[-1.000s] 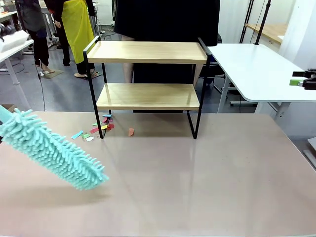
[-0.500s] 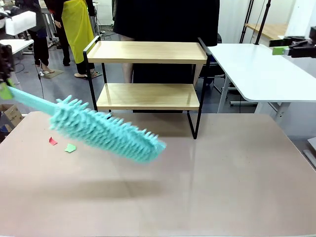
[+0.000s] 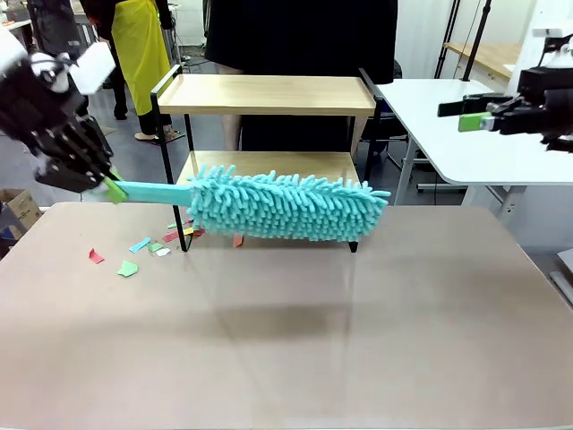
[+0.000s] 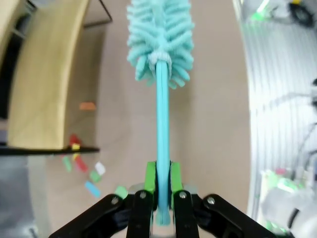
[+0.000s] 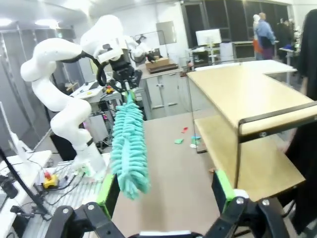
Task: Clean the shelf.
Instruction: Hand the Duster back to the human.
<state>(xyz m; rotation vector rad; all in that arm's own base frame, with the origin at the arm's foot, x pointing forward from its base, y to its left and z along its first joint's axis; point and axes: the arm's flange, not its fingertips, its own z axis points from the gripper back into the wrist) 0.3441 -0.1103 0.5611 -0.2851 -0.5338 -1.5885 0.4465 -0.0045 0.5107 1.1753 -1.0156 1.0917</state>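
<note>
Holding duster [image 3: 286,207] tight: left gripper [image 3: 109,186], in front of shelf [image 3: 269,94]. Right gripper [image 3: 472,115] open, empty. Big swing could bump shelf, scatter paper bits [image 3: 128,268].

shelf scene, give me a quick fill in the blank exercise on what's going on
1. The left gripper has its jaws shut on the handle of a fluffy ____ duster.
2. The duster's head is held level in front of the shelf's ____ board.
3. Small coloured paper scraps lie on the ____ by the shelf's left leg.
4. The right gripper has its jaws ____ and holds nothing.

Missing words: turquoise; lower; table; open
</note>
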